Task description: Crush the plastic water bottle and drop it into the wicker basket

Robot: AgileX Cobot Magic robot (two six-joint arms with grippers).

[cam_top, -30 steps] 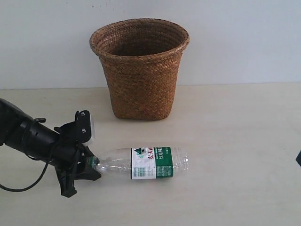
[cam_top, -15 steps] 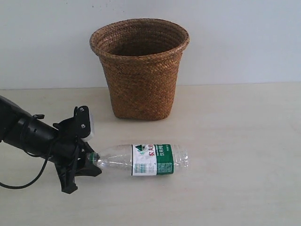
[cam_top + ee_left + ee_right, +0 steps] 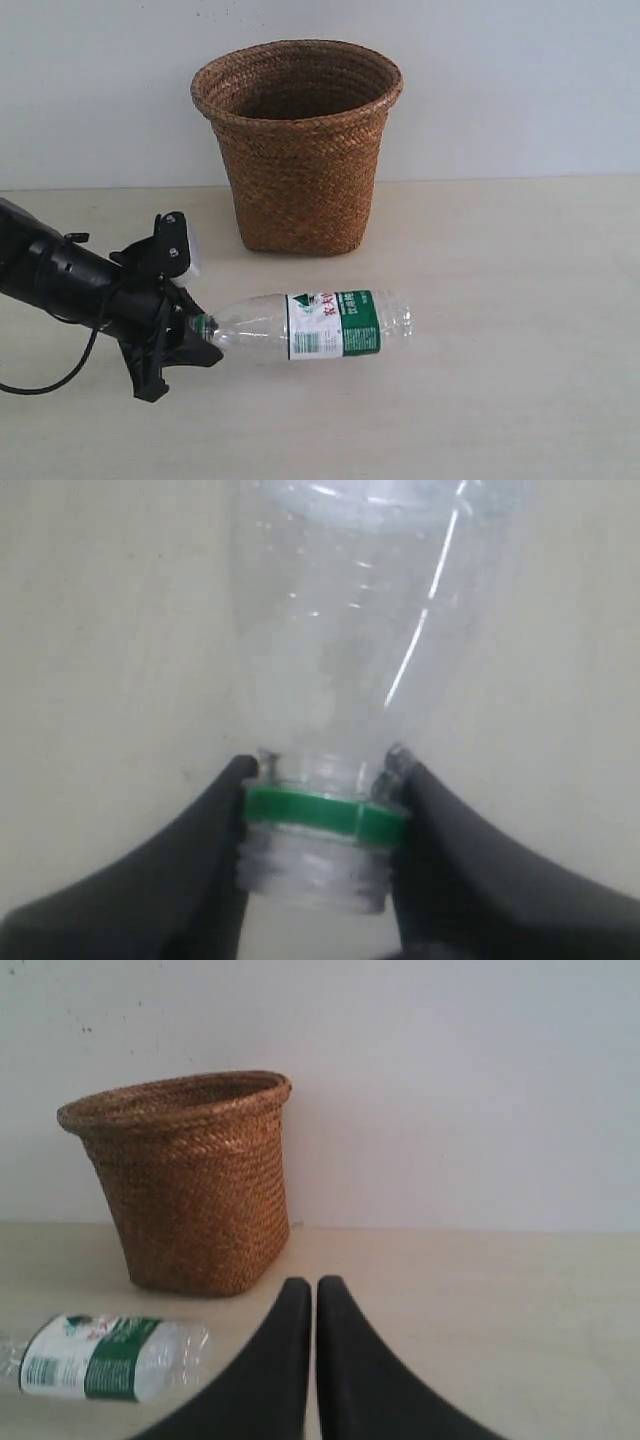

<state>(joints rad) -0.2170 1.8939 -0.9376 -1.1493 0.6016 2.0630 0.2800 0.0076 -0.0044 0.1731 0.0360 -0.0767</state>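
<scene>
The plastic water bottle (image 3: 330,325) lies on its side in front of the wicker basket (image 3: 300,150), base pointing right and slightly raised. My left gripper (image 3: 195,330) is shut on its neck. In the left wrist view both black fingers (image 3: 215,820) clamp the green neck ring and bare threads of the bottle (image 3: 350,630); no cap shows there. My right gripper (image 3: 315,1285) is shut on nothing, high over the table and off to the right of the bottle (image 3: 100,1357) and the basket (image 3: 190,1190). It is out of the exterior view.
A pale wooden table (image 3: 500,400) runs to a plain white wall behind the basket. The left arm's black cable (image 3: 60,380) trails over the table at the left edge.
The left gripper, holding the bottle's neck, has shifted a little right and up. The bottle has moved right with it and its base end has risen slightly.
</scene>
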